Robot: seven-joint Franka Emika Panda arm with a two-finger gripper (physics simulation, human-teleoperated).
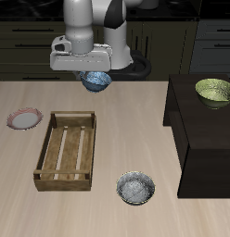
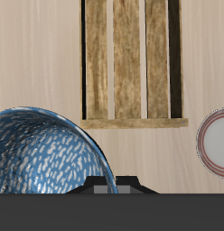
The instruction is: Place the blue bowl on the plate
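The blue bowl point(image 1: 96, 81) hangs just under my gripper point(image 1: 93, 73), lifted above the back of the table. The gripper is shut on the bowl's rim. In the wrist view the bowl point(image 2: 42, 153) fills much of the picture, bright blue with a lighter speckled inside. The plate point(image 1: 24, 118), pale with a pinkish-red rim, lies on the table nearer the front than the bowl, beside the wooden crate. It also shows in the wrist view point(image 2: 216, 140), and nothing lies on it.
A slatted wooden crate point(image 1: 66, 150) lies on the table between the gripper and the front edge, beside the plate. A paler blue-grey bowl point(image 1: 135, 188) sits near the front edge. A green bowl point(image 1: 215, 90) stands on a dark raised block point(image 1: 205, 139).
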